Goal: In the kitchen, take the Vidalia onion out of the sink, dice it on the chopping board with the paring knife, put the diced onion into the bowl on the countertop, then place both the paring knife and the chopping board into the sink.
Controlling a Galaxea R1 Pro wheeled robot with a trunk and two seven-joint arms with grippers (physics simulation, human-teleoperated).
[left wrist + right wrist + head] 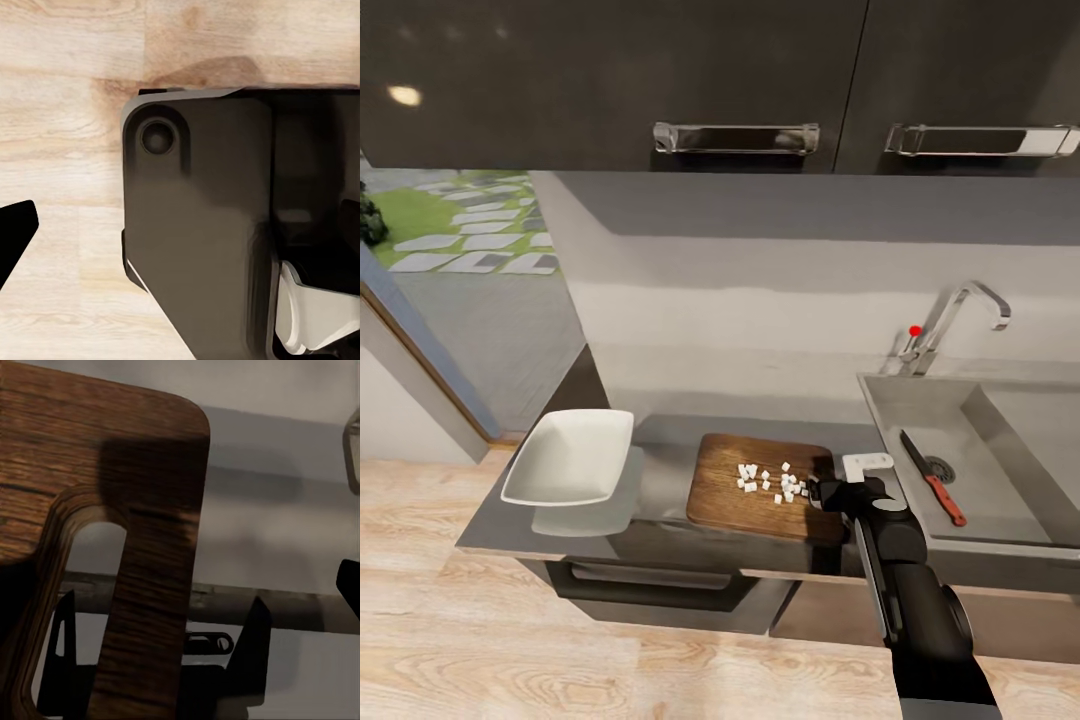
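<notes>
Head view: dicing done, knife sunk, board not yet in hand

Head view, centre: chopping board [760,487] on bench [660,440], diced onion [772,481] still on it. Bowl [572,456] at left, looks empty. Paring knife [932,477] already in sink [1000,440], right. Right tool [822,493] at board's handle end; right wrist view shows fingers [251,649] straddling it, not yet gripping. Left tool: cannot tell. Remaining: cubes to bowl, board to sink.

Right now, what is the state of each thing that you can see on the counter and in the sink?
Onion: diced, white cubes lying on the board.
Board: flat on the counter, handle end at the right gripper.
Bowl: upright, empty, left of the board.
Knife: lying in the sink beside the drain.
Tap: no water running.
Right gripper: at the board's handle; not yet gripping.
</notes>
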